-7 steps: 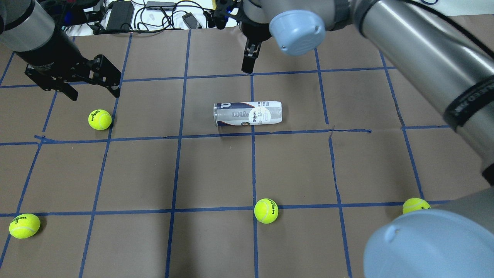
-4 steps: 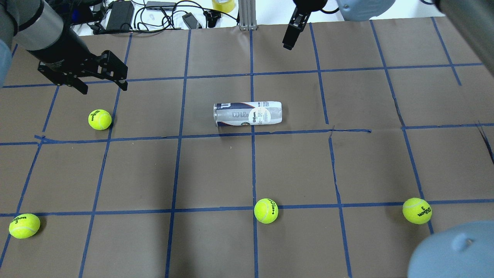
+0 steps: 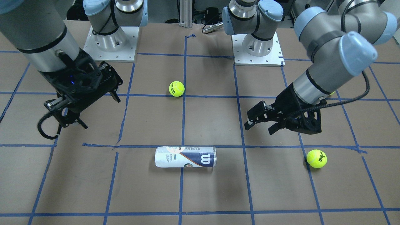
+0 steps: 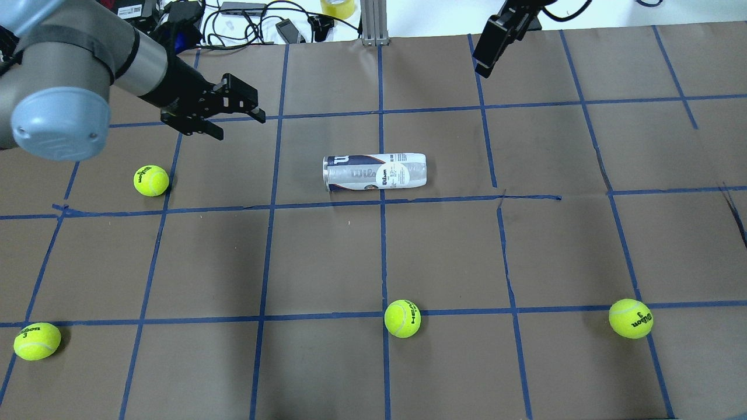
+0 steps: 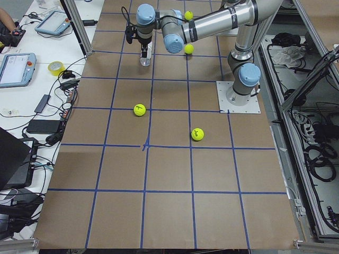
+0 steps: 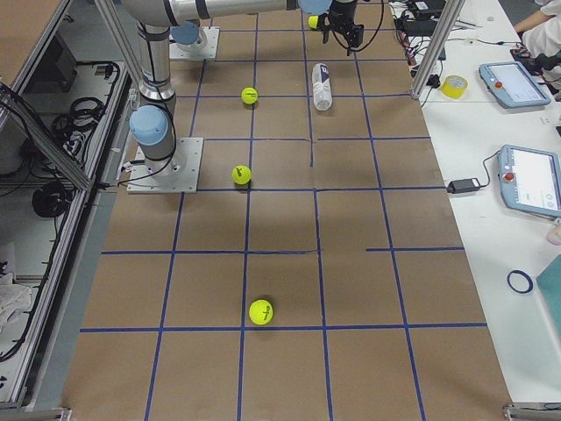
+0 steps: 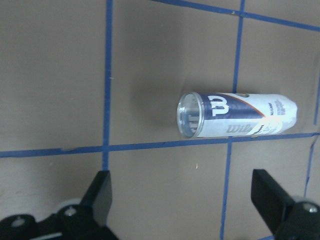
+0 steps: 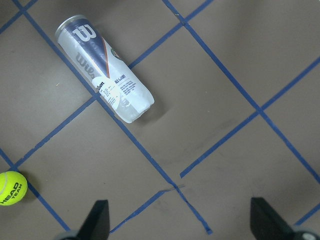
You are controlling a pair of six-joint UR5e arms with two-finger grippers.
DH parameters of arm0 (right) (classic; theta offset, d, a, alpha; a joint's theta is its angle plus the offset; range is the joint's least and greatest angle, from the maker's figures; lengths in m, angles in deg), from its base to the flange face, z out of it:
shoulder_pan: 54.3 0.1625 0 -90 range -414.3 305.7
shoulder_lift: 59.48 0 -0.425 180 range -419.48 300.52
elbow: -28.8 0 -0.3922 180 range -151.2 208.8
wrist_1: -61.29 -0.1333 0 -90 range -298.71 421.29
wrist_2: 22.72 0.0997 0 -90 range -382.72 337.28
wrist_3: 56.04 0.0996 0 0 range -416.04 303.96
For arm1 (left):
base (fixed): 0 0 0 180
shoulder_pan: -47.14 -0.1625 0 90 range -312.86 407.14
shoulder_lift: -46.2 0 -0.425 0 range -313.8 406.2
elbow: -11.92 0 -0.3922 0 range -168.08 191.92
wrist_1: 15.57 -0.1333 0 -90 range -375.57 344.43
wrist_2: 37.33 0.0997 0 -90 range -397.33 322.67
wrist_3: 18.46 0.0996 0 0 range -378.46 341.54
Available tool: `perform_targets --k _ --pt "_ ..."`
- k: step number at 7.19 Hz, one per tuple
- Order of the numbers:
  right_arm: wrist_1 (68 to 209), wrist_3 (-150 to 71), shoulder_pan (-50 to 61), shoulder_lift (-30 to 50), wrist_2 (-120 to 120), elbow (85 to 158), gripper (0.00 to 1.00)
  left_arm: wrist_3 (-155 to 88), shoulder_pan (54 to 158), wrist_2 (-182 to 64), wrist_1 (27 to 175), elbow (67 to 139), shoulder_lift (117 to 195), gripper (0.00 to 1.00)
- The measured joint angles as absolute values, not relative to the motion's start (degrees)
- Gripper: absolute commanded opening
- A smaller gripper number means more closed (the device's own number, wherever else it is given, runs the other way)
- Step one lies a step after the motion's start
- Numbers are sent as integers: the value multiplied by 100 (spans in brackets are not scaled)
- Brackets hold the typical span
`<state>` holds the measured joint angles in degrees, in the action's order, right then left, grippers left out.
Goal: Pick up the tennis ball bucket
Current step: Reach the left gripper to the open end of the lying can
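The bucket [image 4: 375, 171] lies on its side on the bench [image 4: 443, 251], at frame centre, untouched. Your left hand [image 4: 238, 123], upper left, is wide open and empty, I think to fit around it. The right hand [image 4: 484, 58], at the top edge, is also open and empty.

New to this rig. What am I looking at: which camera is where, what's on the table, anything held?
Two robot arms stand at one edge of a table covered in brown paper with a blue tape grid; each ends in a two-finger gripper. One camera looks down from behind the robot, one faces it from across the table (sides mirrored there), two watch from the table's ends, and one rides on each wrist. A tennis ball bucket lies on its side near the middle; four loose tennis balls lie scattered around it. The left gripper and right gripper are both open, off the table, holding nothing. Each wrist camera shows the bucket too.
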<state>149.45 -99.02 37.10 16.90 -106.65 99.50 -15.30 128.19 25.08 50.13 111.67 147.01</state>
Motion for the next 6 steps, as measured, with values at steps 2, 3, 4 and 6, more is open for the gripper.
perform_targets --k 2,3,4,6 --pt "14865 -8918 3484 1833 -10666 9954 100 -1658 12836 1855 4671 11329 15217 100" --pt "14883 -8181 3469 1863 -10681 9981 100 -1678 12875 1614 4547 11351 15460 100" --pt "14898 -7617 3468 1921 -10746 10055 100 -1685 12966 1458 4391 11357 15687 100" --pt "14909 -6637 3524 2206 -11002 10358 100 -1690 13179 1367 4044 11363 16132 100"
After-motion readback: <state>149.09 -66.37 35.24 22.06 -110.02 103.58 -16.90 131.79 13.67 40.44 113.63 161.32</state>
